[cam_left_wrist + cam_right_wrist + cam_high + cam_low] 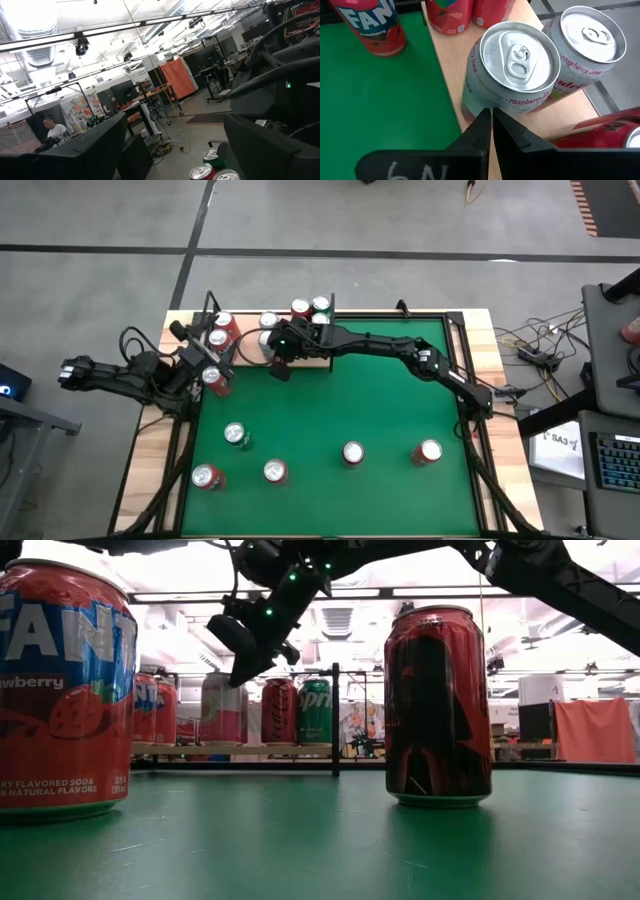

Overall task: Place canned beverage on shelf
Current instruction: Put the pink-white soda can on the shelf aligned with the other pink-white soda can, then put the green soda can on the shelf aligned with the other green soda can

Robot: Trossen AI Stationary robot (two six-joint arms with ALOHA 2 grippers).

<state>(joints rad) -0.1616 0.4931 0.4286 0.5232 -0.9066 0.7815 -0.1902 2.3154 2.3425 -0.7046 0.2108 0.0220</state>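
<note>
From above, the right gripper (280, 367) is hanging at the front edge of the shelf (245, 352), which is sitting at the far left of the green table (330, 415) and carrying a cluster of cans. The left gripper (212, 365) is reaching in at the shelf's left side, and a red can (215, 379) is showing right at it — it is open and not gripping that can. Five more cans are standing on the green felt.

At table height, the right gripper (240, 650) is hovering above the felt, with a Fanta can (65, 690) looming close.

The left wrist view is looking mostly into the room.

In the right wrist view its fingers (482, 127) are pressed together, empty, just before a raspberry lime can (512, 70) — standing on the shelf's wood (452, 55).
</note>
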